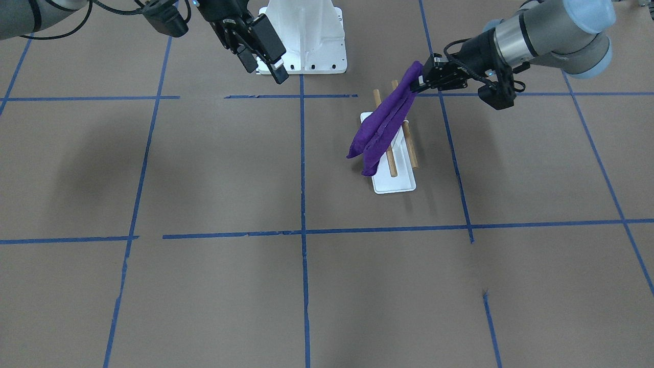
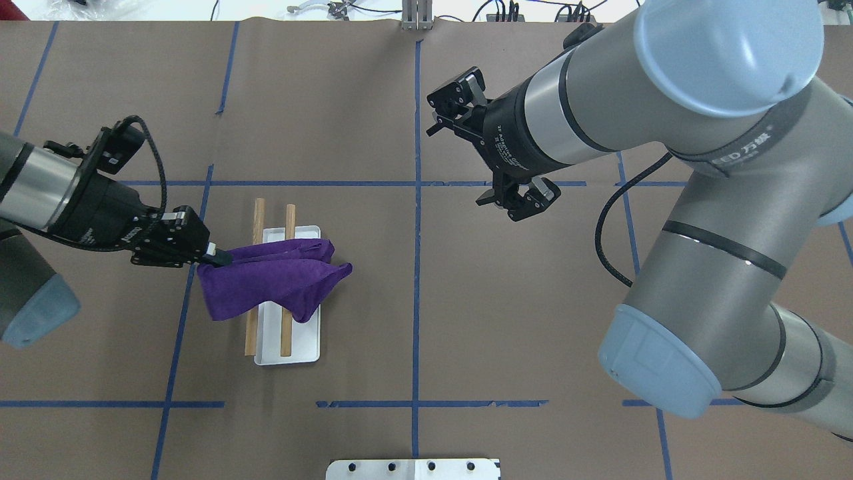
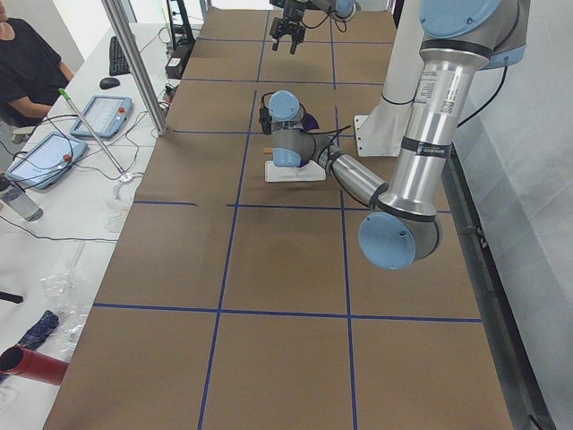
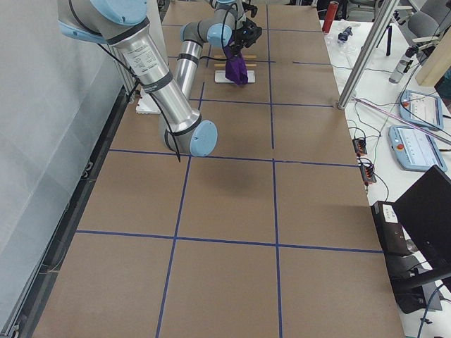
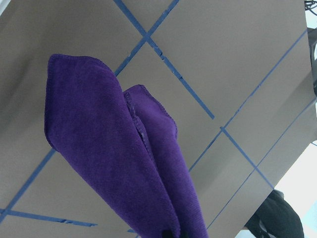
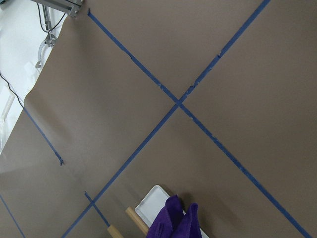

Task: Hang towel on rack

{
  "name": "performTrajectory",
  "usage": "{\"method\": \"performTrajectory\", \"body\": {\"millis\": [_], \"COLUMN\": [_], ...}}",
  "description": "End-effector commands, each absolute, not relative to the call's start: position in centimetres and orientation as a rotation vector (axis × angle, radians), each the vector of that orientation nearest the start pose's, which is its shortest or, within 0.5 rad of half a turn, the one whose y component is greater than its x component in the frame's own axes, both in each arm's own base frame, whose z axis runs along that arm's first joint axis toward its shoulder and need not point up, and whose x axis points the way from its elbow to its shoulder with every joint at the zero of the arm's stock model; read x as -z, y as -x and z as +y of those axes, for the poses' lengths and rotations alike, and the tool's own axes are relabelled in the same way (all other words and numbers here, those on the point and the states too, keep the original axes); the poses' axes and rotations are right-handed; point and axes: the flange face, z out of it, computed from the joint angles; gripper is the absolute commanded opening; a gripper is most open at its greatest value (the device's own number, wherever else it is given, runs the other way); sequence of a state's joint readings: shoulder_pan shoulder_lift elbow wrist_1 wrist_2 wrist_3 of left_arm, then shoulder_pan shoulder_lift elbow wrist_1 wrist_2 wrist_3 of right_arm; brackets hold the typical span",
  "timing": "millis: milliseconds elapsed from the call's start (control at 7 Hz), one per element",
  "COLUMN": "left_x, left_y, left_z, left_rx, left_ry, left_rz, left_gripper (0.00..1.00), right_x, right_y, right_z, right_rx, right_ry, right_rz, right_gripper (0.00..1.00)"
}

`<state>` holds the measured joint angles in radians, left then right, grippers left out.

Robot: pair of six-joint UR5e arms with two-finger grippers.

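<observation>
**Purple towel held over the rack, one edge pinched**

Brown paper taped with blue lines covers the table [image 2: 520, 320]. On my left side of it stands the rack [image 2: 288, 220], two wooden dowels over a white tray. The towel [image 2: 273, 280] hangs folded across both dowels in the overhead view. Whether it rests on them or hangs just above, I cannot tell. My left gripper [image 2: 217, 256] is clamped on the towel's upper edge, just beside the rack on its outer side, so the cloth trails away from my fingers over the dowels. My right gripper [image 1: 264, 67] hangs well apart, jaws spread and empty.

I judge the cloth light, soft and limp. It will sag and slide rather than keep its shape. An edge grip suits it, with even lengths falling either side of a dowel.
</observation>
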<state>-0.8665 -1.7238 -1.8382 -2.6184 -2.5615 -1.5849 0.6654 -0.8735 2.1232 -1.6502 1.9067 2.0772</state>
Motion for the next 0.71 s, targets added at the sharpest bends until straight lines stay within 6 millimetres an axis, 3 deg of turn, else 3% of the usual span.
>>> {"method": "performTrajectory", "body": {"millis": [0,429,571], "left_x": [-36.8,-39.5,-40.8], "left_y": [-25.0,-26.2,-26.7], "left_z": [-41.6,-42.9,-43.5], "left_rx": [-0.051,-0.008,0.014], "left_ry": [0.147,0.181,0.191], "left_rz": [1.485,1.449,1.432], "left_gripper": [0.0,0.0,0.78], "right_x": [-6.2,-6.4,-6.4], "right_y": [34.9,34.9,34.9], "right_z": [-40.1,-40.2,-40.2], "right_rx": [-0.827,-0.829,-0.828], "right_ry": [0.209,0.209,0.208], "right_rz": [-1.214,-1.211,-1.211], "right_gripper": [1.0,1.0,1.0]}}
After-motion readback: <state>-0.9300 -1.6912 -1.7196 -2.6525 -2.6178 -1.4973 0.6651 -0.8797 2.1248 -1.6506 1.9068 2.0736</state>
